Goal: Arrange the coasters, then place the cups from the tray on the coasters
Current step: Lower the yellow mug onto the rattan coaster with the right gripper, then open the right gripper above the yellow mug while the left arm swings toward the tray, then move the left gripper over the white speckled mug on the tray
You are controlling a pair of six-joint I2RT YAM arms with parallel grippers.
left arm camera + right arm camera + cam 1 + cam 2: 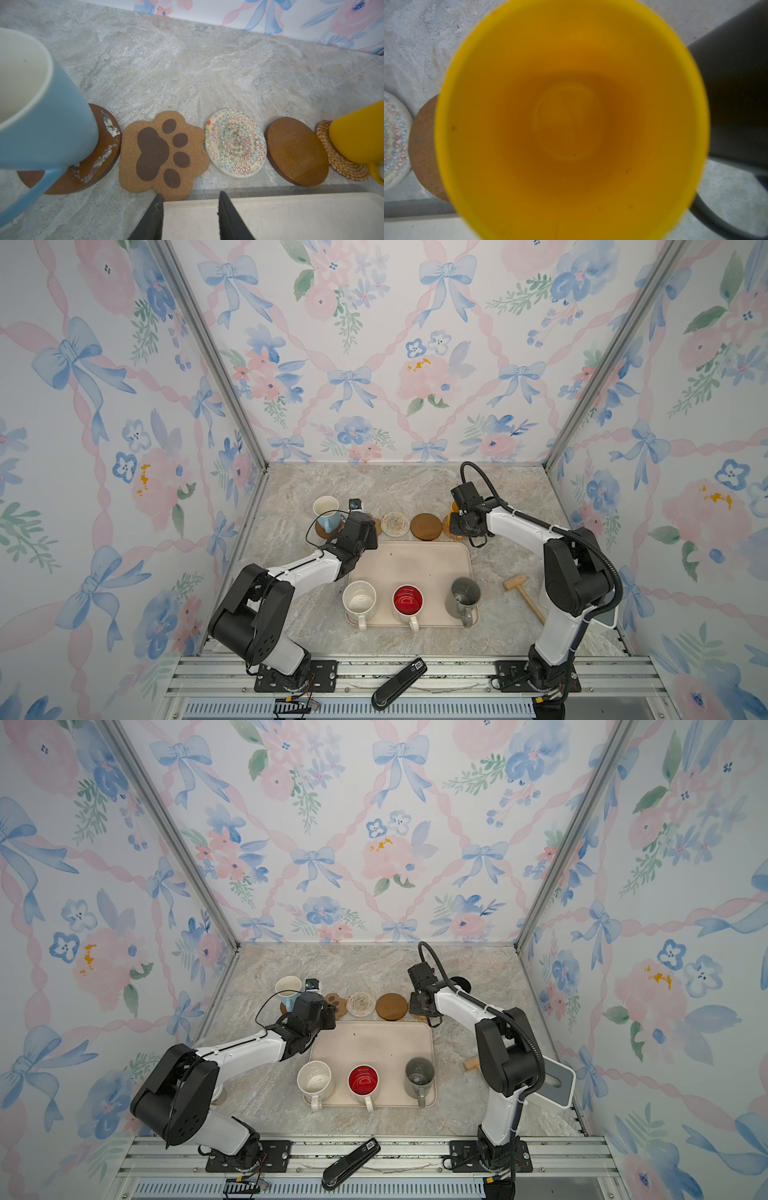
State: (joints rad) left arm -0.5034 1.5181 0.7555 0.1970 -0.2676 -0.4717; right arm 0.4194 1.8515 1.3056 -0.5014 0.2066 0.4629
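Behind the tray (pixel 411 568): a glossy blue mug (pixel 41 124) on a scuffed dark disc (pixel 99 162), cork paw (pixel 162 153), stitched woven round (pixel 235 143), wooden disc (pixel 297 151), and rattan coil (pixel 340 164) under a yellow mug (pixel 357 133). The left gripper (pixel 191 195), partly spread and empty, hovers at the tray's back edge, before the paw. The right gripper (pixel 456 519) is at the yellow mug; its grip cannot be told.

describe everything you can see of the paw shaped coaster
The paw-shaped coaster is a flat mat of tan cork-like material, cut as a paw and printed with one dark brown pad and four toe pads. It lies flat on the marble-look tabletop, no cup on it, between the dark brown round coaster and the cream woven coaster. Its near edge reaches the tray rim; contact is unclear. The open left gripper hovers near it.
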